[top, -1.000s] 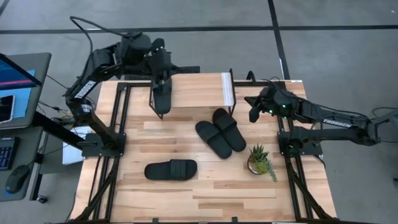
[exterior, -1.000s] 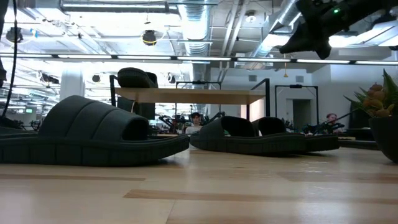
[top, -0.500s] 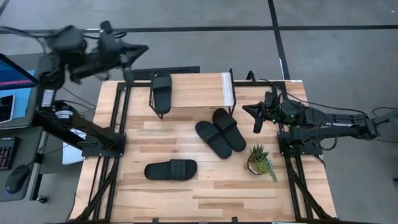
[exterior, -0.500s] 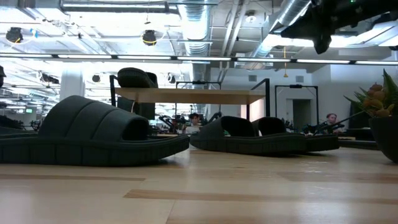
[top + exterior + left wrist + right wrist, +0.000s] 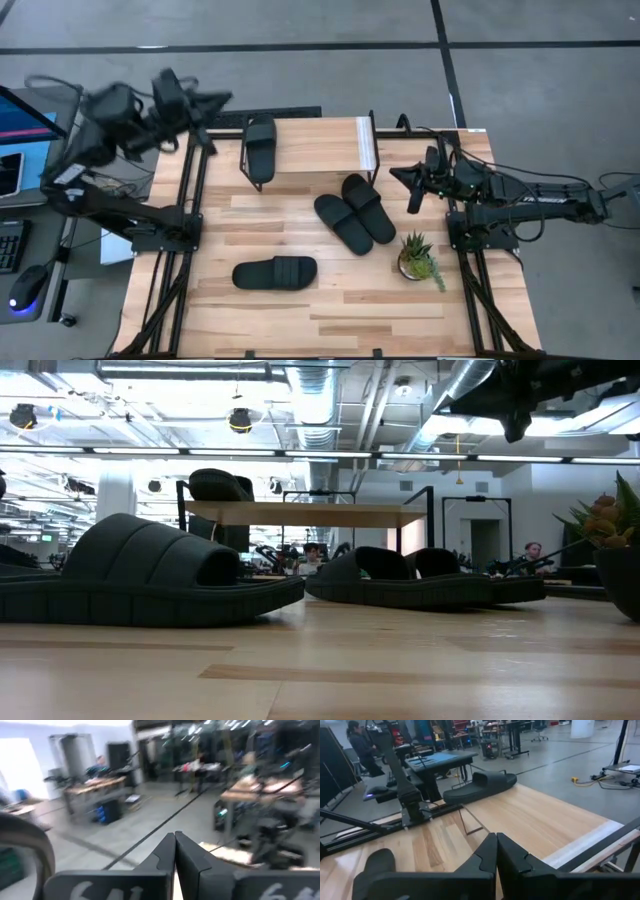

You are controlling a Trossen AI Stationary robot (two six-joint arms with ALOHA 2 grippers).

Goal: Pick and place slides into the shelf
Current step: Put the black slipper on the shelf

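1. One slide on the shelf [image 5: 315, 145]: black sandal [image 5: 260, 147] lying flat along the left end of the light wood plank, toe toward the far side of the bench [image 5: 400, 310]
2. Same slide on the shelf seen from the right wrist view [image 5: 480, 786], resting at the plank's far end; from the low view [image 5: 220, 485] sitting on top of the plank at its left end
3. Pair of slides [image 5: 355, 212] side by side and touching on the bench, just in front of the shelf's right half, angled diagonally
4. Fourth slide [image 5: 275, 273] alone nearer the front of the bench, lying crosswise, well apart from the pair; looms large at the left in the low view [image 5: 140, 575]
5. Left claw [image 5: 205, 105] clenched shut, empty, raised off the bench's far left corner, beyond the shelf's left end; fingers pressed together in the left wrist view [image 5: 175, 852]
6. Right claw [image 5: 412, 190] clenched shut, empty, hanging above the bench's right edge, near the shelf's white strip [image 5: 366, 148]; fingers closed together in the right wrist view [image 5: 496, 852]
7. Small potted plant [image 5: 418, 258] on the bench near the right edge, just beside the pair of slides
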